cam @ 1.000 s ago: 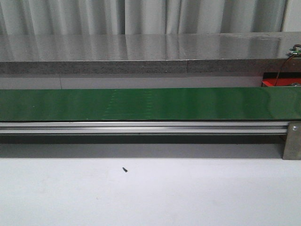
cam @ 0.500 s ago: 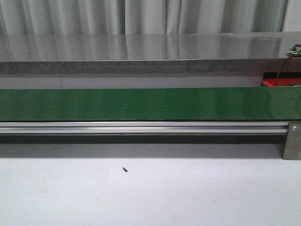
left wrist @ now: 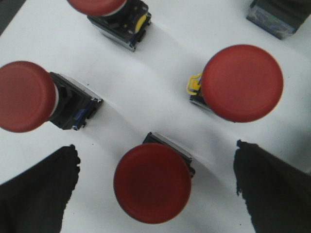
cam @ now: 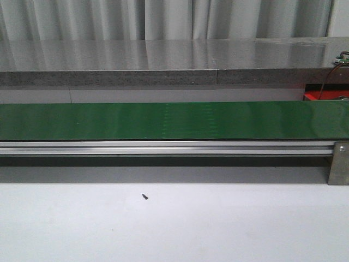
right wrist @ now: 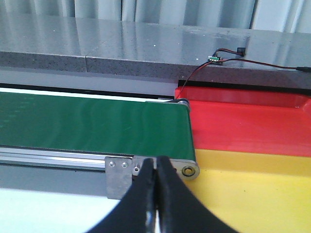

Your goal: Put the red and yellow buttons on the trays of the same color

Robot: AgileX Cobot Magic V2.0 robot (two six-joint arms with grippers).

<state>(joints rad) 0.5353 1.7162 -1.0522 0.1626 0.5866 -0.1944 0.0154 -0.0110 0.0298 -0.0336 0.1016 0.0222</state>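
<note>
Now | left end effector [left wrist: 153, 187] spread over upright red button [left wrist: 151, 182] | right end effector [right wrist: 156, 194] pressed together

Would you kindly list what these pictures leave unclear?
- Yellow buttons: none in any view.
- Red tray and yellow tray: cut off by the right wrist view's edges.
- Topmost red button: cropped in the left wrist view.
- Small dark speck on the table: too small to identify.

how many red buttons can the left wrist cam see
4: one between the open end effector's fingers, one beside each finger, one cut off by the frame edge. More may lie outside view.
</note>
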